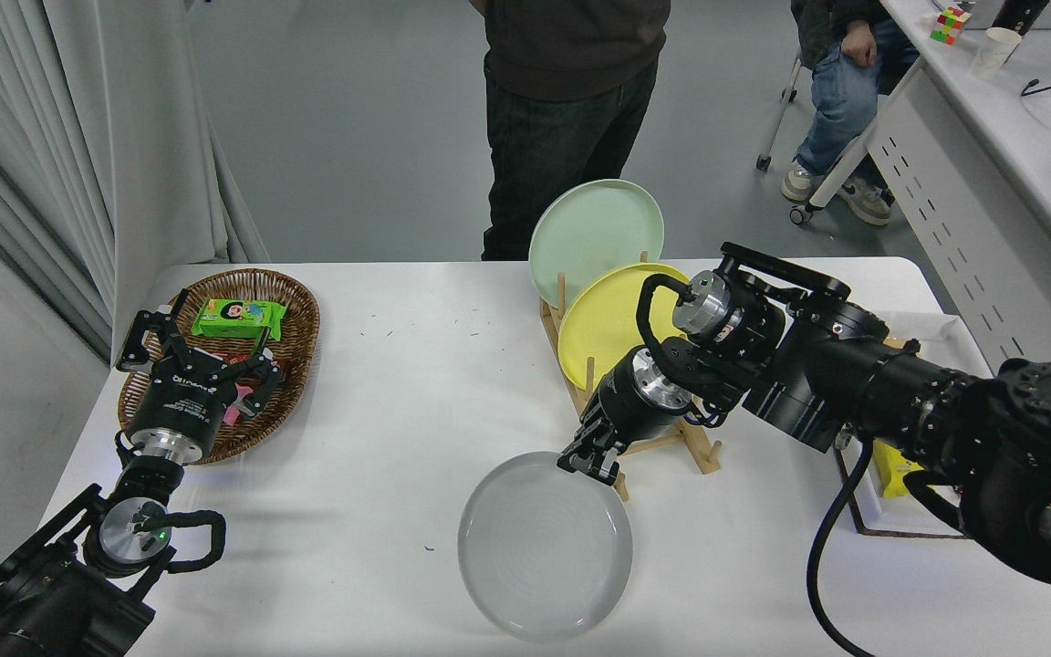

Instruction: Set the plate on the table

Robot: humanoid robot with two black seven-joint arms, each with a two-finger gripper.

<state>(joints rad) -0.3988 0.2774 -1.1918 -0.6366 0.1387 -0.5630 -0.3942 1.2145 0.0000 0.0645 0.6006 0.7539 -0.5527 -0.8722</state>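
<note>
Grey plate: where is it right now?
Head view: the grey plate is near the table's front edge, right gripper on its far rim.

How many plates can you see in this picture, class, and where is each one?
3. The pale green plate and the yellow plate stand in the wooden rack; the grey plate is at the table's near edge.
</note>
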